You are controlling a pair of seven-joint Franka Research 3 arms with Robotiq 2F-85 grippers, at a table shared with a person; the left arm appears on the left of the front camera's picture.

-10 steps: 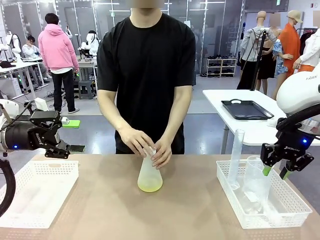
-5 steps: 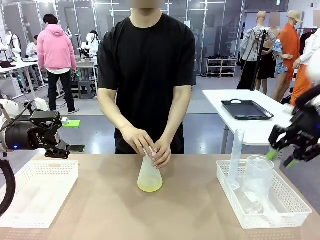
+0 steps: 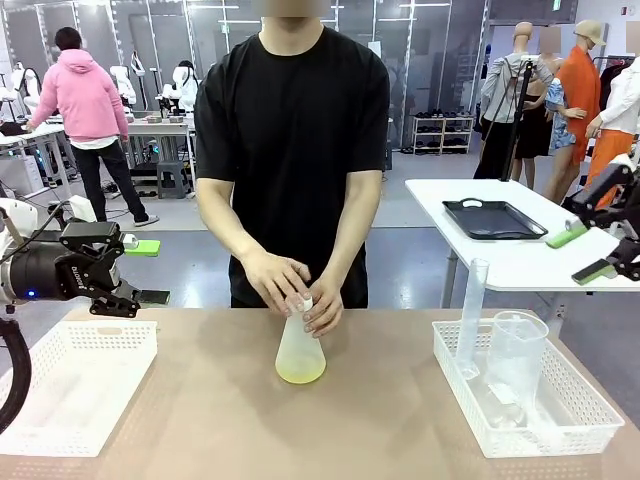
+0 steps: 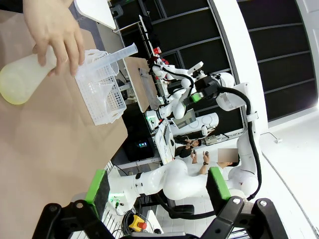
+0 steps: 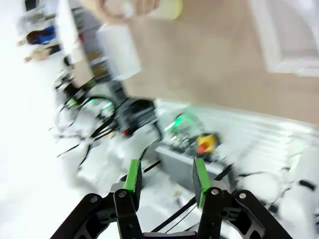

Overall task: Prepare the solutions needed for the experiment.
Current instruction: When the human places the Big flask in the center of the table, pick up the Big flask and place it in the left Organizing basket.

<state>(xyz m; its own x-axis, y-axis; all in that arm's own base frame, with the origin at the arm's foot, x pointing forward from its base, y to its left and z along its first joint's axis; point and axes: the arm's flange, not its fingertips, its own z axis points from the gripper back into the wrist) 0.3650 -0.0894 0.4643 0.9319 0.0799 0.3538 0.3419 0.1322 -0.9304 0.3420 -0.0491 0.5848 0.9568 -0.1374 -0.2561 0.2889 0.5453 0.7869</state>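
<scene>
Movement is all on the right side: my right pincer point(image 3: 582, 254), which a second ago hung low over the clear beaker point(image 3: 516, 352) in the right basket point(image 3: 590, 420), has swung up and out to the far right edge, well above the tabletop point(image 3: 200, 420). Its green pads stand partly apart with nothing between them (the wrist camera is smeared with motion, but the gap is plainly bare). The beaker and the tall cylinder point(image 3: 472, 310) stand in the basket where they were, so I read this as a retreat without a pick. My left pincer point(image 3: 148, 272) has not budged; it hovers wide open above the far edge of the left basket point(image 3: 70, 400), which holds nothing. The solution point(image 3: 300, 375), a shallow pale yellow-green layer, sits in the bottom of the flask point(image 3: 298, 345) at the middle of the tabletop, and the person's hands point(image 3: 275, 282) grip its neck just as before. My judgement for the task is that the person has the liquid in hand while both my arms stay clear of it, waiting.
</scene>
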